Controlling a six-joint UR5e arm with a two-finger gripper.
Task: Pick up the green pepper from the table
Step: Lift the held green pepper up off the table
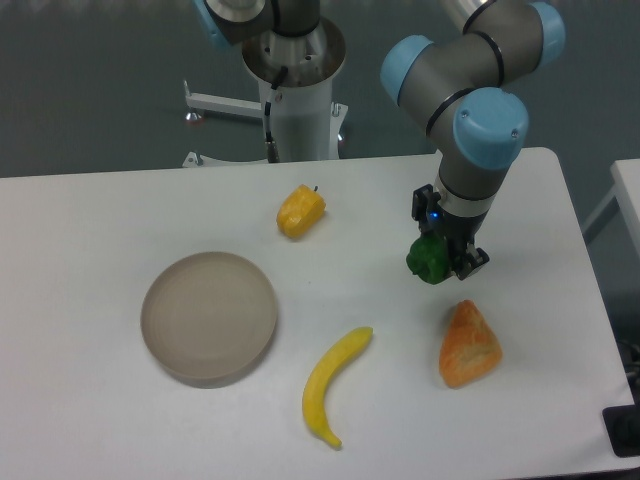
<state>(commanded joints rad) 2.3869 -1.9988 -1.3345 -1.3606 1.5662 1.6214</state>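
Note:
The green pepper [429, 262] is small, dark green and lumpy. It sits between the fingers of my gripper [442, 262], which is shut on it at the right of the white table [100, 230]. The pepper's upper part is hidden by the gripper body. The pepper hangs well above the tabletop. The arm comes down onto it from the upper right.
An orange wedge-shaped thing [468, 345] lies just below the gripper. A yellow banana [333, 383] lies at the front middle, a yellow-orange pepper [300, 211] at the back middle, and a round grey dish [209, 315] to the left. The robot's base [297, 90] stands behind the table.

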